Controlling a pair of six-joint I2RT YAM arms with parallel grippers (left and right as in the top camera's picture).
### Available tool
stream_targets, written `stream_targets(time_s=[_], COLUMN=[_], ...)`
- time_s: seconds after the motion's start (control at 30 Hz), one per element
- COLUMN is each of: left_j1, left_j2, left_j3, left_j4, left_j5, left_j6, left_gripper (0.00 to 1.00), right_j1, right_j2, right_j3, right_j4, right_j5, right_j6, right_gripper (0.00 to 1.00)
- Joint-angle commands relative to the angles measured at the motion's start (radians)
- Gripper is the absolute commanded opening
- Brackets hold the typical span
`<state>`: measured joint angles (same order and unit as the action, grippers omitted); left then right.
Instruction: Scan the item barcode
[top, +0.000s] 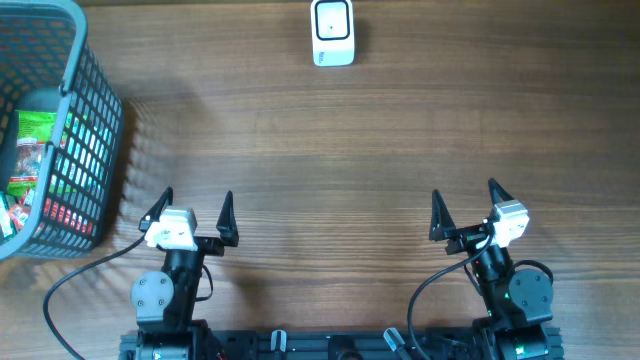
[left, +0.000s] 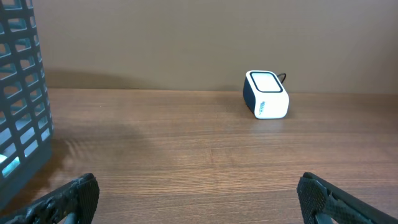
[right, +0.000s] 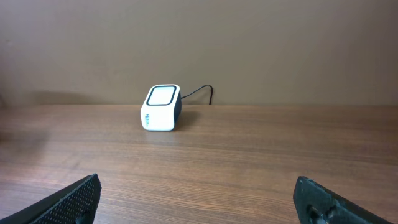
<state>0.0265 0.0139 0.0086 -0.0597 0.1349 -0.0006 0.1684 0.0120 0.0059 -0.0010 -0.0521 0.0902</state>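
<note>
Left gripper (top: 197, 200) and right gripper (top: 465, 195), both with jaws spread wide and holding nothing. Each is raised well above the near edge of the desk (top: 320, 150), the left one toward the near-left corner, the right one toward the near-right corner, well apart from each other. In both wrist views the dark fingertips (left: 84, 190) frame bare wood grain, with no object between them. A black cable (top: 60, 290) loops from the left arm's base across the near-left part of the desk.

Farther out, a grey plastic mesh basket (top: 95, 150) stands at the left edge of the desk, upright, its open top facing the overhead camera; its near corner lies just beside the left gripper but apart from it. Inside are packaged items (top: 30, 165), among them a green packet (top: 35, 128) uppermost and red-and-white packs below, partly hidden by the mesh wall. Their barcodes cannot be made out.

Farthest out, a small white barcode scanner (top: 332, 32) with a dark body stands at the middle of the far edge of the desk, window facing up and toward the arms. A thin dark lead (right: 200, 92) leaves its rear toward the wall. The scanner is well apart from the basket and from both grippers.
</note>
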Motion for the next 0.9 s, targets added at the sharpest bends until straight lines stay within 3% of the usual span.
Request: stream_targets(time_s=[0.0, 0.33, 0.5, 0.7, 0.87], left_j1=[0.004, 0.003, 0.004, 0.004, 0.003], left_j2=[-0.005, -0.005, -0.005, 0.048, 0.324], left_j3=[-0.003, -0.003, 0.039, 0.284, 0.662], left_j4=[-0.006, -0.003, -0.033, -0.315, -0.639], left_j5=[-0.009, 0.007, 0.102, 0.143, 0.173], left_j6=[0.016, 0.016, 0.015, -0.019, -0.018], left_gripper=[1.00, 1.00, 1.00, 1.00, 1.00], right_j1=[-0.004, -0.004, -0.004, -0.004, -0.004], right_j2=[0.006, 0.006, 0.006, 0.006, 0.006], right_j3=[-0.001, -0.001, -0.001, -0.001, -0.001], right_j4=[0.003, 0.003, 0.003, 0.003, 0.003], right_j5=[-0.008, -0.008, -0.008, -0.008, -0.008], right_j6=[0.018, 0.017, 0.018, 0.018, 0.018], right_gripper=[1.00, 1.00, 1.00, 1.00, 1.00])
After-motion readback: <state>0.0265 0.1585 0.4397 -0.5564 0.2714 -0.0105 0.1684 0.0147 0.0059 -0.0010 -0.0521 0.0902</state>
